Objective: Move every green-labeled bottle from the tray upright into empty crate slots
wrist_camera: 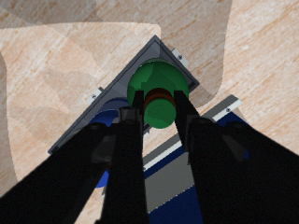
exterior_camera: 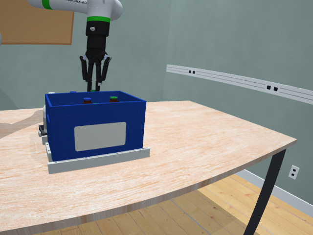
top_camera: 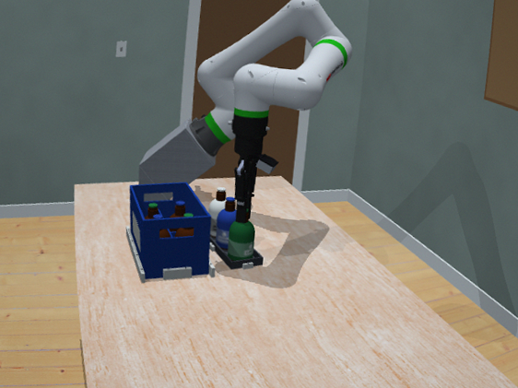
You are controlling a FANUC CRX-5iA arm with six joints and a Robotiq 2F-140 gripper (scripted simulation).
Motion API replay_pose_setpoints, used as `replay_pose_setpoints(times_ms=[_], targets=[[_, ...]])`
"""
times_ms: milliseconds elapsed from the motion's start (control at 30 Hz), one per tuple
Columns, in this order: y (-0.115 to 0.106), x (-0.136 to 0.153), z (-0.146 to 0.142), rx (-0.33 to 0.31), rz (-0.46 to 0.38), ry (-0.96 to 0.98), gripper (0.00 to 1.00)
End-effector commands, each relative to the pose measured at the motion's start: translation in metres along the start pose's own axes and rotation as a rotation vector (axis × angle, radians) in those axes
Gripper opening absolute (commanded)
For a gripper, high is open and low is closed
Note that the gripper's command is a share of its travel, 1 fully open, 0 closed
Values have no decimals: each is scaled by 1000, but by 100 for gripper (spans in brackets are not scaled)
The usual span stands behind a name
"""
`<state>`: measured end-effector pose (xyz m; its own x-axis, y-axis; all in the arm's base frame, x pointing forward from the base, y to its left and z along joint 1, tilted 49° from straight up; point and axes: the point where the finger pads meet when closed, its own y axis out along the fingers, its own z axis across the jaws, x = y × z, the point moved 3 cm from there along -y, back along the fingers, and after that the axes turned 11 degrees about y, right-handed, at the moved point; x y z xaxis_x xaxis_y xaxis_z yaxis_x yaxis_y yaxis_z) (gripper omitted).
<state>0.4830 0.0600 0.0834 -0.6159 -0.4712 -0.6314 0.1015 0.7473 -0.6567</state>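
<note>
A green-labeled bottle [top_camera: 240, 238] [wrist_camera: 159, 86] stands at the near end of the dark tray [top_camera: 256, 259] [wrist_camera: 187, 77]. My gripper [top_camera: 244, 207] [wrist_camera: 158, 103] [exterior_camera: 93, 88] comes straight down and is shut on this bottle's neck, just under its green cap. A blue-labeled bottle [top_camera: 225, 220] [wrist_camera: 104, 122] and a white-labeled bottle [top_camera: 217, 206] stand behind it on the tray. The blue crate [top_camera: 181, 251] [exterior_camera: 96, 111] stands right beside the tray. It holds several brown bottles with green and blue caps [top_camera: 153, 209] [top_camera: 180, 206] [exterior_camera: 113, 98] [exterior_camera: 87, 99]. In the exterior view the crate hides most of the tray's bottles, but not their caps.
The crate sits in a grey base frame [exterior_camera: 98, 159] [top_camera: 177, 272] on the wooden table [top_camera: 282, 337]. The arm's grey base [top_camera: 177, 154] stands behind the crate at the table's far edge.
</note>
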Motion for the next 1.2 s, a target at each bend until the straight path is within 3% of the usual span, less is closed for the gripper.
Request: replay_pose_setpoints(times_ms=[0,1167], targets=[[-1,0,1,2,0,0,10],[-11,0,0,2,0,0,10]])
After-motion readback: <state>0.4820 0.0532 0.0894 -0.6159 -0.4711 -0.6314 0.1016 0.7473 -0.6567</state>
